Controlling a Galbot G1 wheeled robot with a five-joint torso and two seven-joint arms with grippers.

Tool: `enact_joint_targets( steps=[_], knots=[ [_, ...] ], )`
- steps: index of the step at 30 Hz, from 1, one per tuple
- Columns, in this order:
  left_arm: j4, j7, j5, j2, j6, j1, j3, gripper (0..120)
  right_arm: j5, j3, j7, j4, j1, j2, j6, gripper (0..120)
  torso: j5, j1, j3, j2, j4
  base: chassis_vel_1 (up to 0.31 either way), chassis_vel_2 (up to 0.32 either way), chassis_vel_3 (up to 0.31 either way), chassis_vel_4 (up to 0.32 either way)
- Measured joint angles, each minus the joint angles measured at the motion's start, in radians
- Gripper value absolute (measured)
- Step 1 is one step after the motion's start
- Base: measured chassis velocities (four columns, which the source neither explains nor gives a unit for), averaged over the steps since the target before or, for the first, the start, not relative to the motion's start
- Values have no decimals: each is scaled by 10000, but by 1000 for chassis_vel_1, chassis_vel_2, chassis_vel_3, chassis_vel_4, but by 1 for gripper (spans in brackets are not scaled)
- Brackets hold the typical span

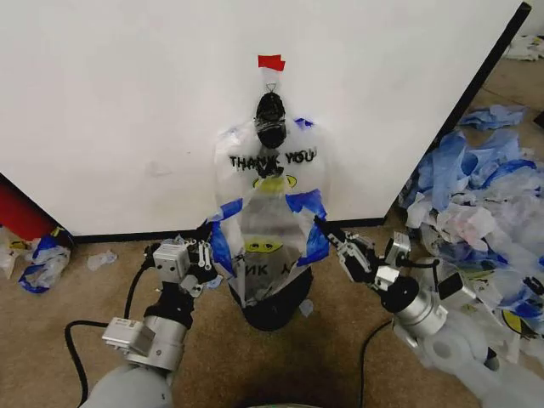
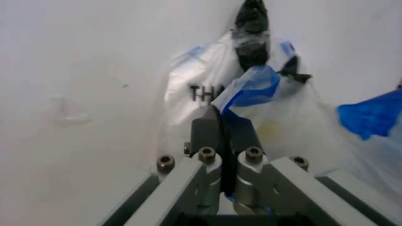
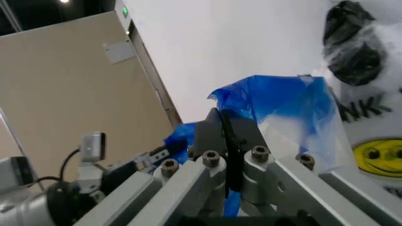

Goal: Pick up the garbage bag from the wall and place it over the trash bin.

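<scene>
The garbage bag (image 1: pixel 270 183) hangs between the two grippers, off the hook (image 1: pixel 271 119), below a piece of red tape (image 1: pixel 271 62), at about twelve o'clock from the robot. Its lower end drapes over the trash bin (image 1: pixel 274 310) on the carpet (image 1: pixel 51 306). The left gripper (image 1: pixel 208 240), at ten o'clock from the bin, is clamped on one blue handle (image 2: pixel 251 87). The right gripper (image 1: pixel 321 224), at two o'clock, is clamped on the other blue handle (image 3: pixel 283 101). A heap of blue-and-white bags (image 1: pixel 476 195) lies off at three o'clock.
</scene>
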Motion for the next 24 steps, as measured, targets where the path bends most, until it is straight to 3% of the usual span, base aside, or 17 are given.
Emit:
enact_joint_targets(
  steps=[7, 15, 24],
  knots=[
    [0, 38, -250, 95, 80, 743, -991, 0, 102, 122, 196, 407, 13, -196, -33, 0, -1, 0, 0, 0, 3, 0, 0, 0, 0],
    [-33, 182, -377, 90, 124, 1356, -1511, 0, 225, 419, 464, 744, -171, -280, -92, 0, 1, 0, 0, 0, 2, 0, 0, 0, 0],
    [-27, 272, -1097, 335, 325, 1249, -2107, 0, 489, 862, 604, 1161, -278, -388, -163, 0, 0, 1, 1, 0, -1, 0, 0, 0, 0]
  ],
)
